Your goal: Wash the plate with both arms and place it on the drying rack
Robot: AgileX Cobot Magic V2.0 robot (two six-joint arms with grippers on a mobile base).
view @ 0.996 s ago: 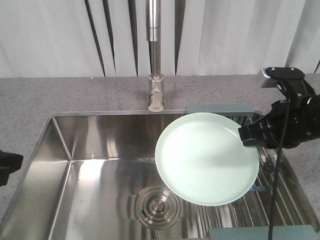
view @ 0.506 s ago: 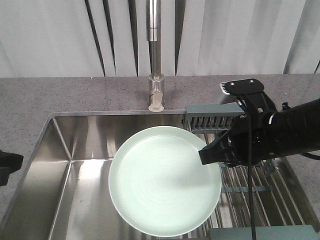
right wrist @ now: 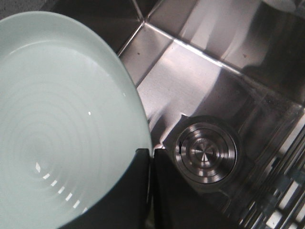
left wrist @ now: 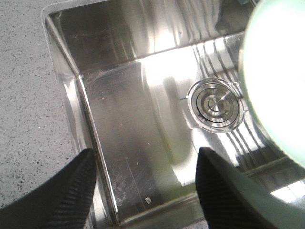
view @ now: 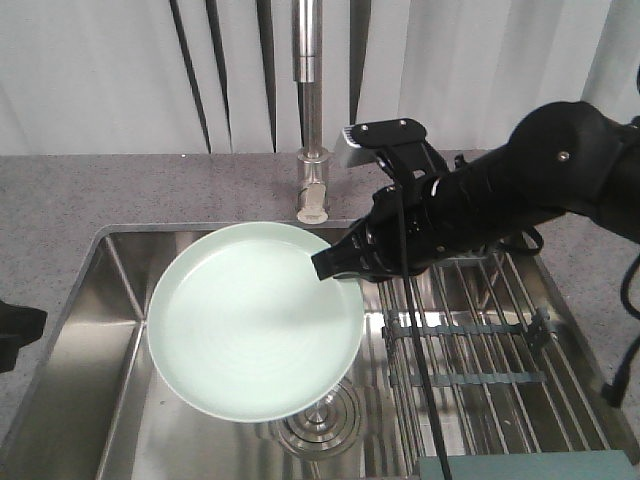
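Observation:
The pale mint-green plate (view: 250, 335) hangs level above the middle of the steel sink (view: 120, 300), below the tap. My right gripper (view: 335, 265) is shut on the plate's right rim; in the right wrist view (right wrist: 150, 157) its two jaws pinch the rim of the plate (right wrist: 57, 124). My left gripper (left wrist: 145, 183) is open and empty over the sink's near-left corner, with the plate's edge (left wrist: 281, 81) at the far right of its view. The drying rack (view: 480, 340) lies across the sink's right part, bare.
A steel tap (view: 311, 120) stands behind the sink. The drain (view: 325, 425) sits in the sink floor, partly under the plate. Grey stone counter (view: 60, 210) surrounds the sink. The left arm's black part (view: 15, 335) shows at the left edge.
My right arm has carried the plate leftward, from over the drying rack to over the middle of the sink. The left arm has not moved.

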